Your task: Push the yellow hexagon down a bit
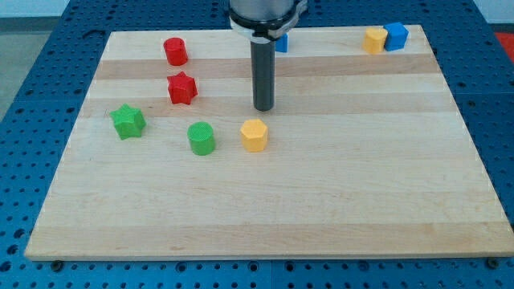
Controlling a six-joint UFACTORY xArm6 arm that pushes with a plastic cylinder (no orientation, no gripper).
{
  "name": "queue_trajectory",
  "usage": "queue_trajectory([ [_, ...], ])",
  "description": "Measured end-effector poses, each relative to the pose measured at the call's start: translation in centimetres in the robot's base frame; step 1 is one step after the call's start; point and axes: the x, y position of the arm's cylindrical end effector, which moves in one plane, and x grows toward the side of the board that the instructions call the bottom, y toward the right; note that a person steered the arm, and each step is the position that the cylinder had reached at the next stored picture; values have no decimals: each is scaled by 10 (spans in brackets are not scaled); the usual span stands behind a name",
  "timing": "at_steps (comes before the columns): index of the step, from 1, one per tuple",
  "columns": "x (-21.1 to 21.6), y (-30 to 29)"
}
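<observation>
Eight small blocks lay on the pale wooden tabletop (pixel 321 209) in the single camera view, which sat on a blue perforated base (pixel 32 96). The yellow hexagon (pixel 254 135) stood a little left of the view's centre, well clear of every edge. The arm's dark rod came down from the view's top, and the tip (pixel 264 108) rested just above the hexagon toward the view's top and slightly to its right, close to it but with a thin strip of wood showing between them. The arm carried no hand at all, only this rod, so nothing was held.

Just to the hexagon's left stood a green cylinder (pixel 201 138), near it but not touching. Farther to the view's left sat a green star (pixel 128 121). Above those, a red star (pixel 182 87) lay left of the rod, and a red cylinder (pixel 176 51) stood higher still, near the tabletop's top edge.

Behind the rod's housing at the view's top, a blue block (pixel 282 42) was partly hidden, its shape unclear. In the top right corner a yellow block (pixel 374 39) and a blue cube (pixel 395 36) stood side by side, apparently touching.
</observation>
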Motion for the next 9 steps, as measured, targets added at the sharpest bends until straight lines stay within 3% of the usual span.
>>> queue_trajectory([
  [9,46,-49],
])
